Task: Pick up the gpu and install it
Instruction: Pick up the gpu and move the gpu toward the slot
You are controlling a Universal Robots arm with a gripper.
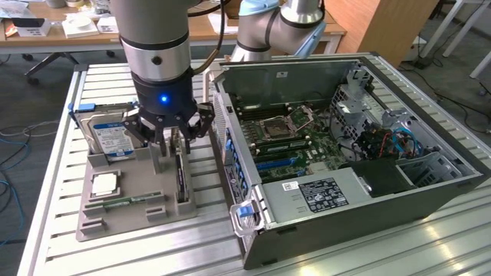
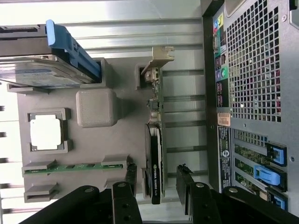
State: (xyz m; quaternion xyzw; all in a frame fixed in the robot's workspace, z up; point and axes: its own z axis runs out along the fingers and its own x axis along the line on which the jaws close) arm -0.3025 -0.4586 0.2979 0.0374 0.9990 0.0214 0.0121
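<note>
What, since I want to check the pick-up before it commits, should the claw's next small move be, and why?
Probably ease the claw straight down a little. It is open, and in the wrist view its fingers stand on either side of the gpu, which stands on edge in the gray holder. In the exterior view the fingertips seem to sit just above the card, not yet low enough to grip.

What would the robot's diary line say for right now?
step: picking up gpu | gripper: open, fingers either side of gpu | gpu: on edge in gray tray, not lifted | computer case: side open
</note>
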